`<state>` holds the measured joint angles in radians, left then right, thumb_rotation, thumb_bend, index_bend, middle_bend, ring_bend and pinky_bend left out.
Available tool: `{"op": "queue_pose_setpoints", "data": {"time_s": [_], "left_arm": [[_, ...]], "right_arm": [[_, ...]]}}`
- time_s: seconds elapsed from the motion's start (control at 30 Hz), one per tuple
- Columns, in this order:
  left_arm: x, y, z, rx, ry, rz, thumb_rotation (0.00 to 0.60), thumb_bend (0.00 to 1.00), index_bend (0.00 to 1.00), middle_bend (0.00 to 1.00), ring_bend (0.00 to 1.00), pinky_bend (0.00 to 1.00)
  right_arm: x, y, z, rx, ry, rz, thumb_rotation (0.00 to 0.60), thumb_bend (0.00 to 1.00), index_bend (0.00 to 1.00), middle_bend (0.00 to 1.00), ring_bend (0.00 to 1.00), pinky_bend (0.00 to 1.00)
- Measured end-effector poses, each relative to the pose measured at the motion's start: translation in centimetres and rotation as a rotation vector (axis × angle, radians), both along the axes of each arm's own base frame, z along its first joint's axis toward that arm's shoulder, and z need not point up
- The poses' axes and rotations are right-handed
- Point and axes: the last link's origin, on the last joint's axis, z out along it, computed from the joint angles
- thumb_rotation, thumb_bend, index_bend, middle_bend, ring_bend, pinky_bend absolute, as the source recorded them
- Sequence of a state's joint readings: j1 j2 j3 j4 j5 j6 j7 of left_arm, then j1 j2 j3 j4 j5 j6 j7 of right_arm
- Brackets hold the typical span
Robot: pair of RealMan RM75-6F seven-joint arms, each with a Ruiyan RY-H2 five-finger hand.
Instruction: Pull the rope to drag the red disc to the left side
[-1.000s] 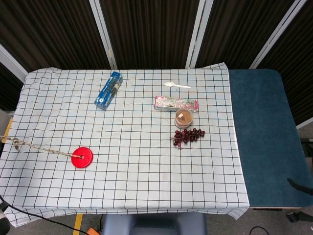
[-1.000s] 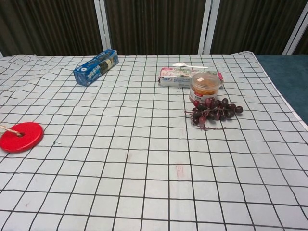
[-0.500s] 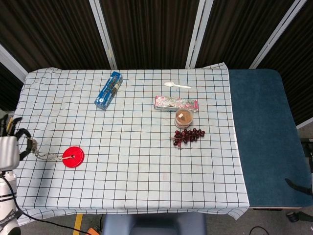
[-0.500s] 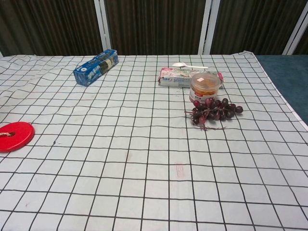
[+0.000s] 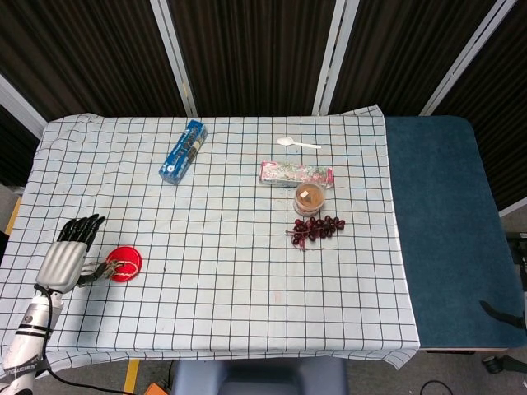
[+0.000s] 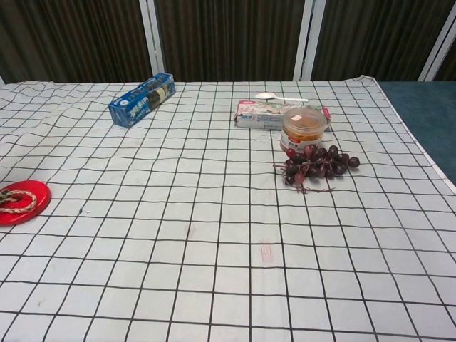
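The red disc (image 5: 126, 263) lies near the left edge of the checked cloth, and it also shows at the far left as the disc (image 6: 23, 202) in the chest view. The rope (image 5: 104, 269) is slack and bunched, part of it piled on the disc as a loop of rope (image 6: 12, 201). My left hand (image 5: 67, 255) lies just left of the disc with its fingers (image 5: 85, 225) stretched out and apart. The rope's end sits by the hand's thumb side, and I see no grip on it. My right hand just shows at the far right edge of the head view.
A blue packet (image 5: 183, 151) lies at the back left. A white spoon (image 5: 297, 143), a pink box (image 5: 296, 174), a lidded jar (image 5: 310, 198) and dark grapes (image 5: 315, 229) sit right of centre. Bare blue table (image 5: 445, 230) lies to the right of the cloth.
The left hand has come in from the table's left edge to beside the disc, and its fingers have spread. The rope went slack and bunched onto the disc, which slid left earlier.
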<state>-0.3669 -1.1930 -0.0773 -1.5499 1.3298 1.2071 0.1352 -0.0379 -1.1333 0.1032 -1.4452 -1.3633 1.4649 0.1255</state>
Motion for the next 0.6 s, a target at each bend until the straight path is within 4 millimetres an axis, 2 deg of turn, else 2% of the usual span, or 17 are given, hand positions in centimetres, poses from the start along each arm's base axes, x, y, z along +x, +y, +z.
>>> {"op": "queue_pose_setpoints", "data": {"time_s": [0.23, 0.4, 0.6], "left_arm": [[0.5, -0.1, 1.3, -0.009, 0.031, -0.002, 0.6, 0.31, 0.0, 0.0, 0.0, 0.0], [0.2, -1.3, 2.8, 0.06, 0.016, -0.021, 0.6, 0.35, 0.0, 0.0, 0.0, 0.0], [-2.8, -4.5, 4.3, 0.175, 0.05, -0.018, 0.6, 0.37, 0.0, 0.0, 0.0, 0.0]], "right_arm": [[0.2, -0.1, -0.1, 0.001, -0.001, 0.006, 0.6, 0.11, 0.0, 0.0, 0.0, 0.0], [0.4, 0.4, -0.3, 0.005, -0.009, 0.01, 0.6, 0.11, 0.0, 0.0, 0.0, 0.0], [0.5, 1.0, -1.2, 0.022, -0.019, 0.009, 0.6, 0.11, 0.0, 0.0, 0.0, 0.0]]}}
